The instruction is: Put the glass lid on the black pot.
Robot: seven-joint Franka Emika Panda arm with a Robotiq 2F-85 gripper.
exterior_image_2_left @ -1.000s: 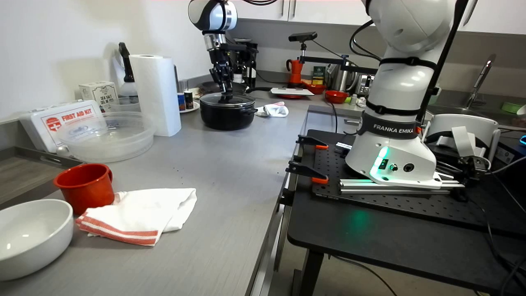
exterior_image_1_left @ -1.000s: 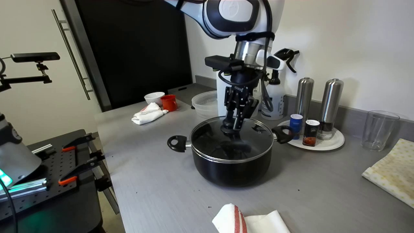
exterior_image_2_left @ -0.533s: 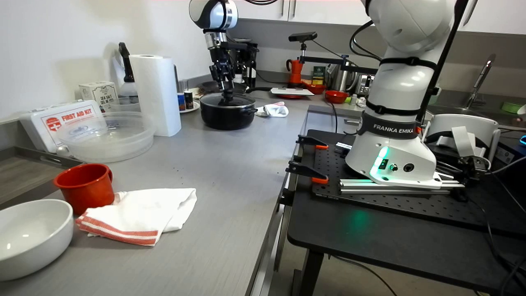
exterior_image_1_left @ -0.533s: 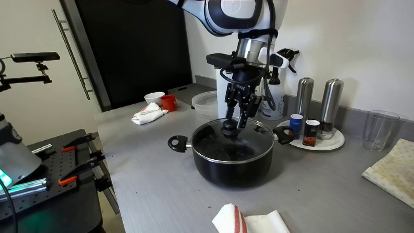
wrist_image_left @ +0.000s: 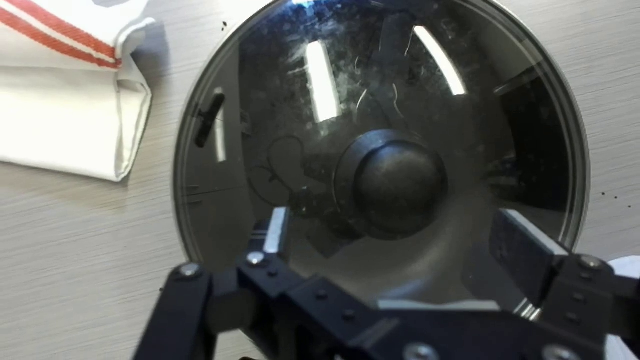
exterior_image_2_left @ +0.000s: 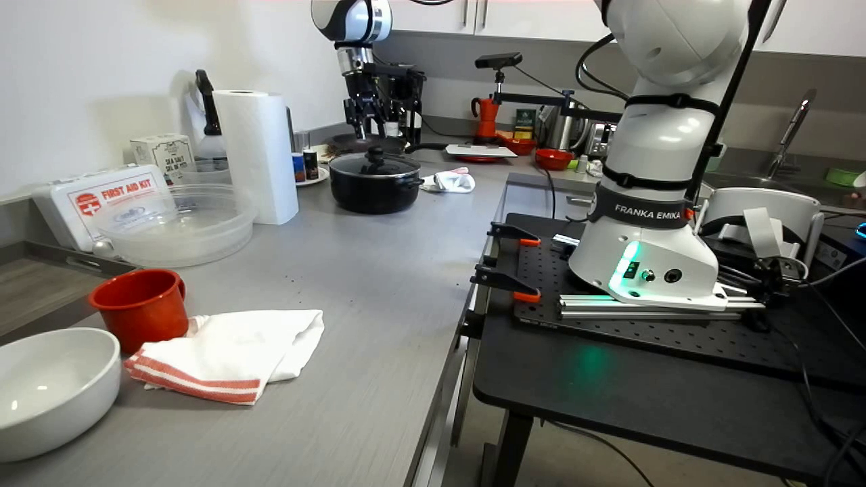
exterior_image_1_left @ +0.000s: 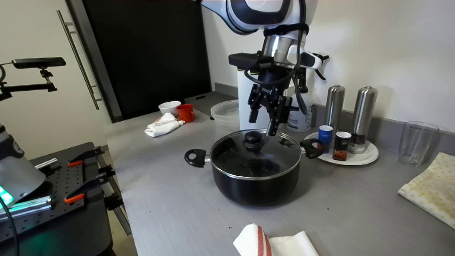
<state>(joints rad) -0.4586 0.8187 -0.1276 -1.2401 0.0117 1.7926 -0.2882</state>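
1. Wrist view: looking down past the end effector (wrist_image_left: 398, 230), with fingers (wrist_image_left: 530, 240) parted wide and nothing in its grip, toward a round black knob (wrist_image_left: 400, 187).
2. Seen in both exterior views, a glass lid (exterior_image_1_left: 257, 159) resting level on the black pot (exterior_image_1_left: 256, 192), with the knob upright at centre and the end effector above, apart from it.
3. Near a handle (exterior_image_1_left: 312, 148) in an exterior view, a white plate (exterior_image_1_left: 371, 153) bearing a metal mill (exterior_image_1_left: 363, 117), a blue shaker (exterior_image_1_left: 325, 138) and a black shaker (exterior_image_1_left: 341, 145).
4. On the table (exterior_image_1_left: 167, 199) near the pot, a striped towel (exterior_image_1_left: 280, 245); farther off, a second towel (exterior_image_1_left: 164, 125) beside a red mug (exterior_image_1_left: 186, 113) and a white bowl (exterior_image_1_left: 169, 108).
5. Upright in an exterior view, a paper towel roll (exterior_image_2_left: 256, 159) beside a clear tub (exterior_image_2_left: 203, 233).
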